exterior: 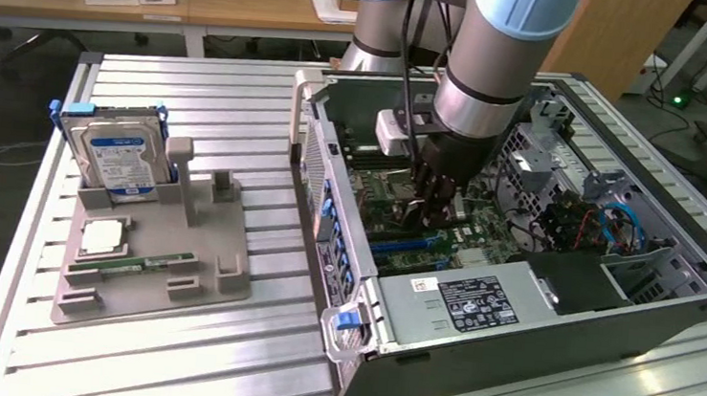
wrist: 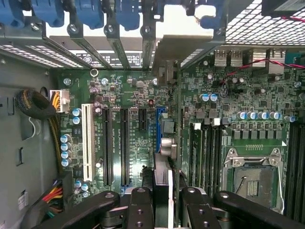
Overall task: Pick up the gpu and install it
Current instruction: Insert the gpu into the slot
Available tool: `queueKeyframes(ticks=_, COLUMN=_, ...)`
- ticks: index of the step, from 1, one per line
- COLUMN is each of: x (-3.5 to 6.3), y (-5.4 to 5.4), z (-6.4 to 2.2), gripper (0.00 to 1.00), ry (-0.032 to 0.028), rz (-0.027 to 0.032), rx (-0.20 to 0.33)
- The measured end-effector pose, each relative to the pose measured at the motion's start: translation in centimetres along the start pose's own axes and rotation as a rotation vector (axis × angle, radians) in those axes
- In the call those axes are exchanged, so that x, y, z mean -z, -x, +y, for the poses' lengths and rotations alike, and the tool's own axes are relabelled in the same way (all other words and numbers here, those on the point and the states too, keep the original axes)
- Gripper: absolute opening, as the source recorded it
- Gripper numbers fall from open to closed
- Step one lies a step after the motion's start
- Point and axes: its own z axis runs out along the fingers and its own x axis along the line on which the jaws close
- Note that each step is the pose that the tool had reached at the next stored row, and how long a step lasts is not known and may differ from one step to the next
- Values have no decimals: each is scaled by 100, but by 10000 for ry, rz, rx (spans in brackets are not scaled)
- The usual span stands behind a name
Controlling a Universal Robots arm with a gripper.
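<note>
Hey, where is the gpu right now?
The gpu is held on edge in the gripper inside the open computer case, lined up along the blue slot in the wrist view, to the exterior view's right of the parts tray.

**Silver, pale blue and black**

The arm (exterior: 499, 67) is a thick silver-grey tube with pale blue joint caps and a black band near the wrist. A small white box (exterior: 394, 134) is mounted on the wrist's side, and a thin black cable (exterior: 405, 78) runs down beside it. The gripper (exterior: 436, 215) is black. Its fingers (wrist: 138, 210) are matte black linked bars with round pivot pins.
</note>
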Motion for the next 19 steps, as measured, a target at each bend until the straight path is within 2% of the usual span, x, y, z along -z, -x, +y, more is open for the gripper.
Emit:
queueKeyframes(ticks=8, x=-32, y=-9, z=16, gripper=27, ry=63, rz=4, rx=-3)
queueKeyframes(ticks=19, x=-89, y=-36, z=27, gripper=27, ry=82, rz=6, rx=-5)
